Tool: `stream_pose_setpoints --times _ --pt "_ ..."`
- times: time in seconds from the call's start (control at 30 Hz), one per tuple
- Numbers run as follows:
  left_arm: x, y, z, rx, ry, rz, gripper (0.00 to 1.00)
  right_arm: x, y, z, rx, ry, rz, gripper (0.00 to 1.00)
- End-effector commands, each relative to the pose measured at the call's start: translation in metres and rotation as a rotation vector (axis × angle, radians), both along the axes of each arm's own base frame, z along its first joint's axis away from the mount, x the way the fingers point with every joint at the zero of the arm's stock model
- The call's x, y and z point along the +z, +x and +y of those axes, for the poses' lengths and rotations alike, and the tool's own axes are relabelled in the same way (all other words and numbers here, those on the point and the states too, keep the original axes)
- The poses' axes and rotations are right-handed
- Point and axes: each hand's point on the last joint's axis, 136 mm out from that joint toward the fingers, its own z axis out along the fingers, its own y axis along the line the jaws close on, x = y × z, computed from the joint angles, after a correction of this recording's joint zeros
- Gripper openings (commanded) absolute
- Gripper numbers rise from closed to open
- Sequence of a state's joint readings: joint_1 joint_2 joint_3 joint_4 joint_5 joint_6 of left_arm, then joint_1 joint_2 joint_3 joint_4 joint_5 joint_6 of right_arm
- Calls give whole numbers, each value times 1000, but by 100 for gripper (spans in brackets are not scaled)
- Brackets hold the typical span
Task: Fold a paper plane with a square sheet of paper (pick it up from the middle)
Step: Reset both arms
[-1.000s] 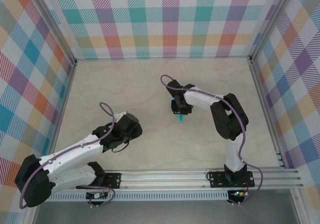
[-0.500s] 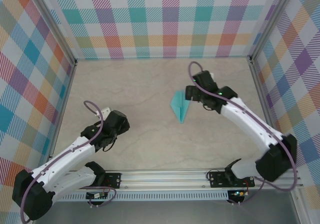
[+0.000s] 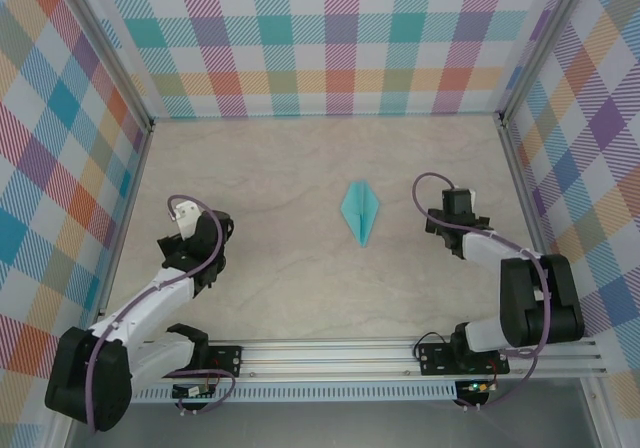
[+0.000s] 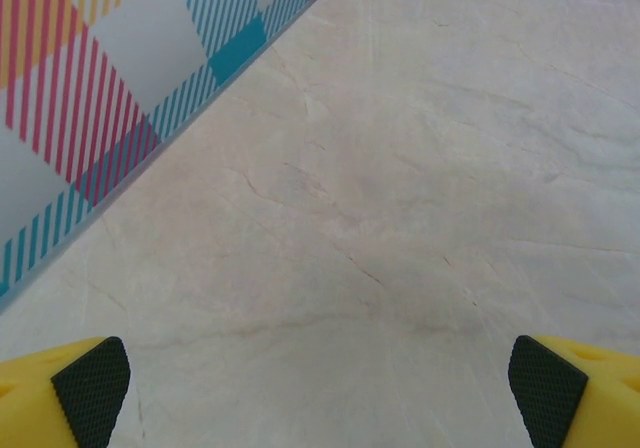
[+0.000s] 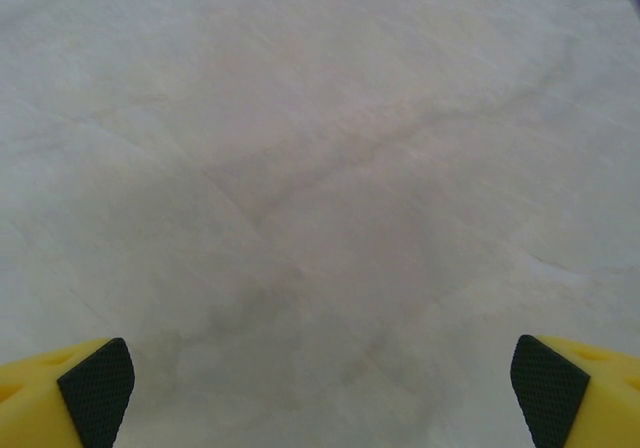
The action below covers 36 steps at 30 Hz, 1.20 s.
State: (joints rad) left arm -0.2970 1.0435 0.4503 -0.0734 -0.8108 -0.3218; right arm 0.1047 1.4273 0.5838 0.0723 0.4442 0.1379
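Slim turquoise-teal paper plane [image 3: 360,211] lies on the beige tabletop [image 3: 270,168] between my left pincer [image 4: 320,393] and right pincer [image 5: 320,383], well apart from both. Both gape wide, empty. Folding looks done; I'd just park.

White-and-black arms [image 3: 150,303], purple cables [image 3: 430,175]; yellow fingers [image 4: 40,398], black cross-hatched pads [image 4: 92,388]

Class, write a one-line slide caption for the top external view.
Teal paper plane lies on the table between the left gripper and right gripper, both clear of it.

Pale marbled table [image 3: 280,268], teal paper plane [image 3: 360,211] lying flat near its middle, nose toward near edge
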Motion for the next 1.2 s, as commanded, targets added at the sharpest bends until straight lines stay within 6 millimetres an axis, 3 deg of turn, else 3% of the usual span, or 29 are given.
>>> stream_pose_setpoints --times 0.0,0.13,0.23,0.37,0.47,0.57,1.17 --pt "5 34 -1 -104 8 -119 100 43 49 31 178 66 -279 100" --pt "-5 58 -17 -228 -19 -159 100 47 56 38 268 100 -408 100" --pt "-2 79 -33 -327 -21 -231 100 45 44 40 304 128 -459 100" --pt "-27 105 -52 -447 -15 -156 100 37 46 48 356 150 -437 100" --pt "-35 104 -34 -386 -56 -205 100 39 47 42 319 151 -442 100" --pt "-39 104 -30 -370 -79 -190 100 38 47 40 310 150 -437 100" --pt "-40 103 -32 -382 -91 -162 100 38 47 39 308 151 -439 100"
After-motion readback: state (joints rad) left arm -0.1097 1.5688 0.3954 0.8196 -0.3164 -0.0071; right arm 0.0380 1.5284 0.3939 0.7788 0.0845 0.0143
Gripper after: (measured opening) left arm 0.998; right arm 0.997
